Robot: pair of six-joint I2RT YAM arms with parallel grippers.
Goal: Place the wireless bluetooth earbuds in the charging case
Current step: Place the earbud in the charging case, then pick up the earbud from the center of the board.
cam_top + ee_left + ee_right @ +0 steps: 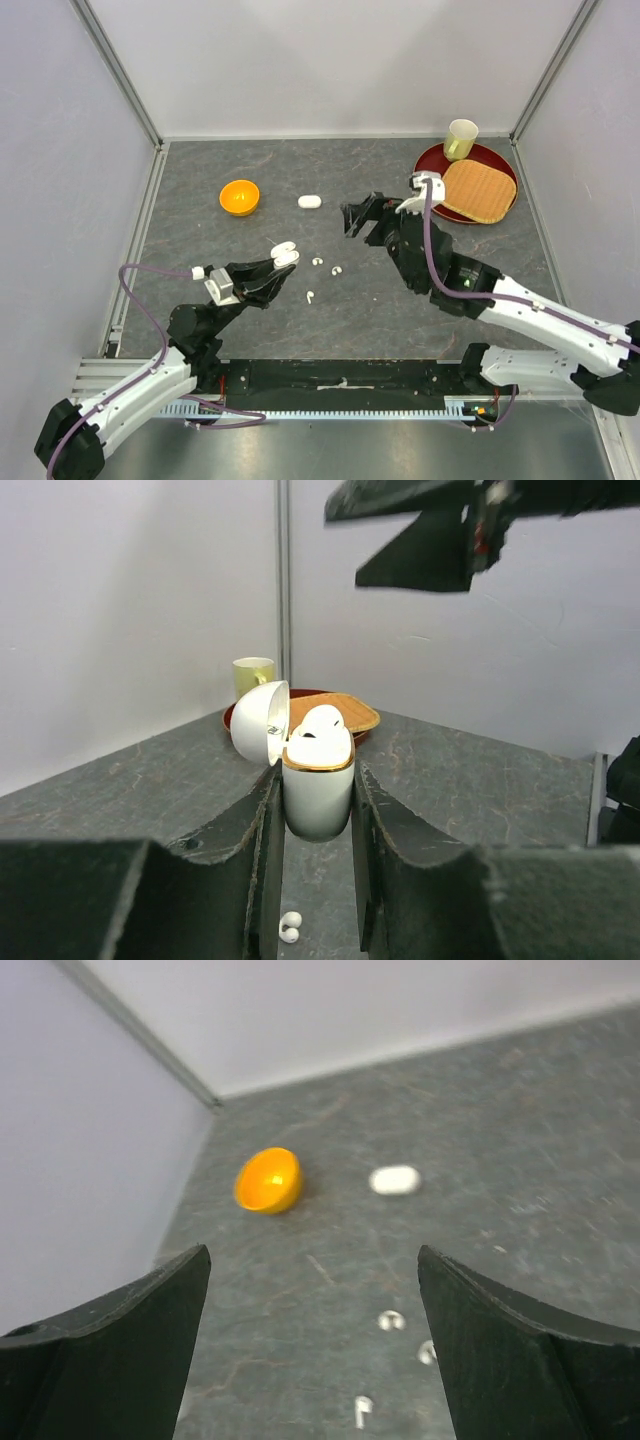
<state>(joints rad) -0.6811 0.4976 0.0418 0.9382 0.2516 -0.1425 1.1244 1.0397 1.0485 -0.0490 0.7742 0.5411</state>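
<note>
1. Right end effector (355, 218) hovers over the dark grey worktop (380, 310), spread wide and empty.
2. Left end effector (282, 260) grips the small open white charging case (318, 800), lifted.
3. Tiny white plastic earbuds (318, 261) lie loose between the two, base-side and left of the free right one, so it's that arm's job imo.

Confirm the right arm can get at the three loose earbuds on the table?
Likely yes. The right gripper is open, and the earbuds lie bare ahead of it with nothing over them. The left gripper, shut on the open case, sits beside them, so that side is tight.
</note>
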